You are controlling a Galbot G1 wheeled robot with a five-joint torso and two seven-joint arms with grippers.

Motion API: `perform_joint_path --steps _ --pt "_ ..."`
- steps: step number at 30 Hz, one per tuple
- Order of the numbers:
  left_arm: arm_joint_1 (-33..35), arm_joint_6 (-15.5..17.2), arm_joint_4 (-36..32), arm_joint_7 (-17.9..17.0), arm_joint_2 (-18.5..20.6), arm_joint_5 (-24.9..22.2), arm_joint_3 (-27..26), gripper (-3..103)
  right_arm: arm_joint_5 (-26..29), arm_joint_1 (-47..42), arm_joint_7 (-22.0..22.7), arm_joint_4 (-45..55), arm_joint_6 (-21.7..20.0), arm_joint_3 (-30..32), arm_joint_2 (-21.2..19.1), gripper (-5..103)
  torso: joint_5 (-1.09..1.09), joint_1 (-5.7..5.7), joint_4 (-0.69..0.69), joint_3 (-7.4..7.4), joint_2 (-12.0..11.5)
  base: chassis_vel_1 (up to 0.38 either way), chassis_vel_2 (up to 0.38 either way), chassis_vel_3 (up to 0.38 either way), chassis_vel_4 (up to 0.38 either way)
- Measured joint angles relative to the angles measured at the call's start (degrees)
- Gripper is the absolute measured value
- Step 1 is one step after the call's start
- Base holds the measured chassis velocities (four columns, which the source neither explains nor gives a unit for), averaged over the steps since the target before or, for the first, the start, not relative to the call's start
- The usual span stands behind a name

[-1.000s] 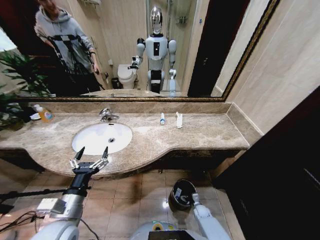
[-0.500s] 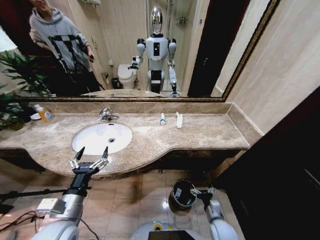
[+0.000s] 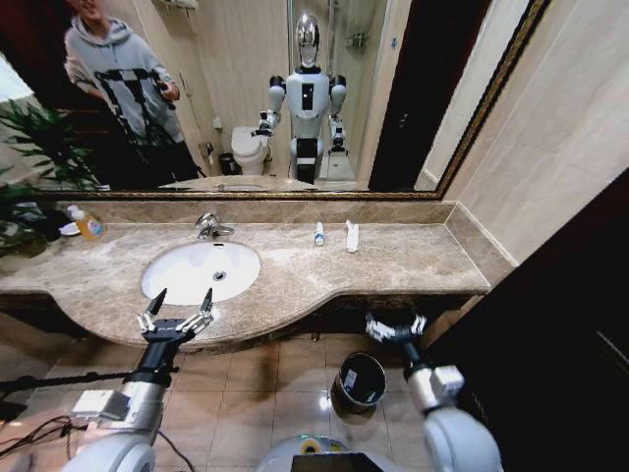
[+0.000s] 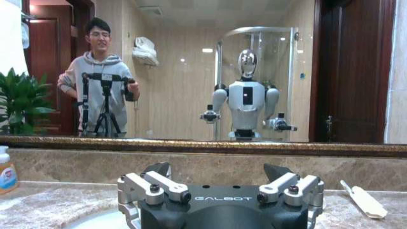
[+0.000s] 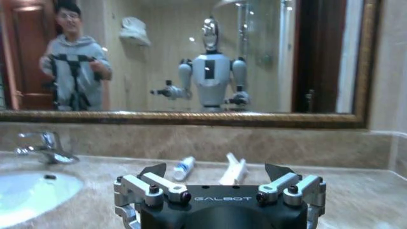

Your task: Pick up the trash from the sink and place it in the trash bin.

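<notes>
A: Where do the task's things sit relative to the sink (image 3: 201, 271)?

B: 2 pieces of trash lie on the countertop (image 3: 413, 258) beyond the basin's right side: a white tube with a blue cap (image 3: 318, 233) and, just beside it, a white packet (image 3: 352, 236). The basin itself looks bare apart from its drain. The trash bin (image 3: 359, 382) stands on the floor, below the counter edge and well right of the sink, with something pale lying inside it.

A: And the grippers?

B: The left gripper (image 3: 177, 307) hovers at the counter's front edge, just before the sink, fingers spread apart and empty. The right gripper (image 3: 395, 326) is raised above the bin well above counter height, fingers likewise apart, holding nothing.

A: How should the step in hand be done well?

B: Judged from this, the right arm should reach over the counter, centre its jaws across the tube's narrow width, and close low, so the tube neither rolls away nor drags the packet along.

A: Any readable writing?

B: "GALBOT" in white on both gripper bodies, in each wrist view. The tube's print is illegible.
</notes>
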Motion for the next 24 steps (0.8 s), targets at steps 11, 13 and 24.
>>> perform_joint_path --steps 11,13,24 --pt "0.0 0.0 0.0 0.0 0.0 0.0 0.0 100 5.9 13.4 0.4 -11.8 -1.6 -3.8 -9.3 100 0.02 0.0 -0.01 0.0 0.0 0.0 0.0 0.0 0.0" --pt "0.0 0.0 0.0 0.0 0.0 0.0 0.0 100 6.4 17.6 1.0 -15.7 -1.4 -5.5 -9.7 100 0.02 0.0 -0.01 0.0 0.0 0.0 0.0 0.0 0.0" --pt "0.0 0.0 0.0 0.0 0.0 0.0 0.0 100 7.8 33.0 3.3 -28.5 -4.9 -13.0 -10.2 100 0.01 0.0 -0.01 0.0 0.0 0.0 0.0 0.0 0.0"
